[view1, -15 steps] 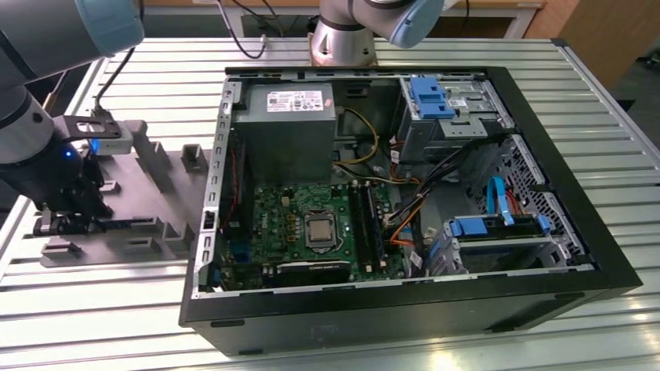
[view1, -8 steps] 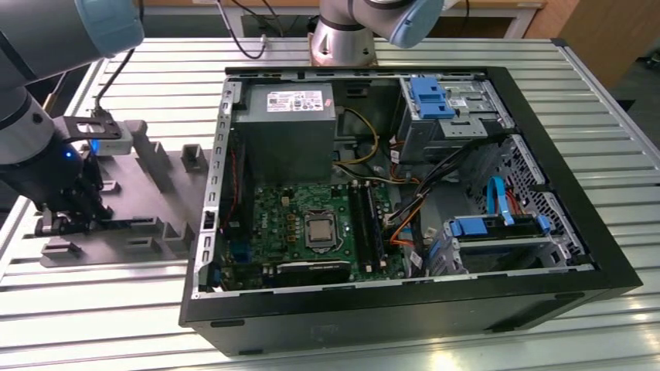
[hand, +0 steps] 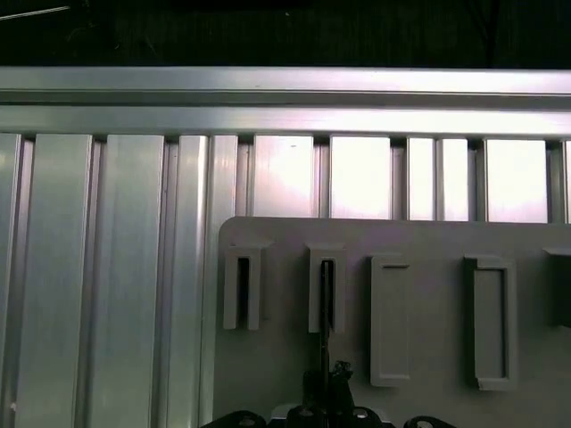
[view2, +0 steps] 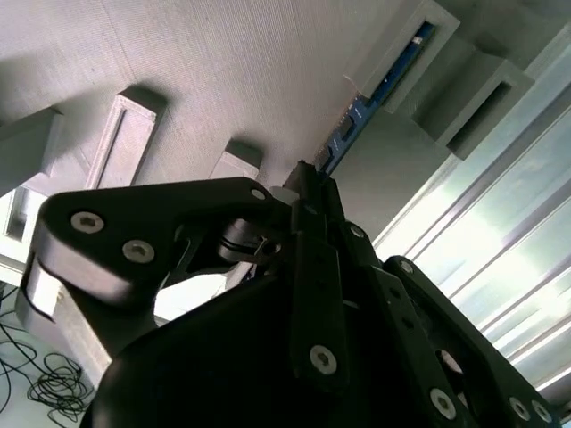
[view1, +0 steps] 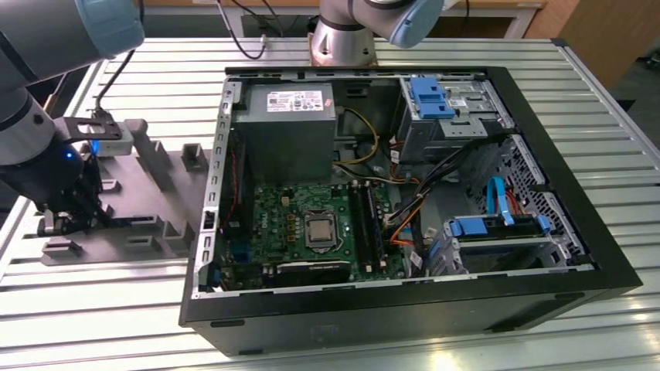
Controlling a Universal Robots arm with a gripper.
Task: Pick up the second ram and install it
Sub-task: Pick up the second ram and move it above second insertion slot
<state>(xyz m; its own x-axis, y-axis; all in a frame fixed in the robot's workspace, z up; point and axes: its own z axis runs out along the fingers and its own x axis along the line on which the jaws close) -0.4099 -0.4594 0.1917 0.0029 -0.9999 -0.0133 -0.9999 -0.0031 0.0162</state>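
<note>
Open PC case [view1: 413, 309] — grey fixture plate [view1: 134, 232] alongside, slatted table [view1: 103, 301].

Grey blocks [view2: 477, 76] crowd the second ram [view2: 357, 112]; open lanes run between them.

Most of second ram [view2: 357, 116] sat hidden behind tool [view2: 308, 178] linkage, far end sunk in gray holder [view2: 223, 71] slot. First wrist view cut tool off at frame edge. Exterior view's left edge cropped arm [view1: 31, 116].

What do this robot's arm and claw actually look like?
The arm is made of rounded silver-grey tubes with light blue caps at the joints. A small blue light glows near its black wrist. The gripper is black, built of jointed bars with silver screws.
</note>
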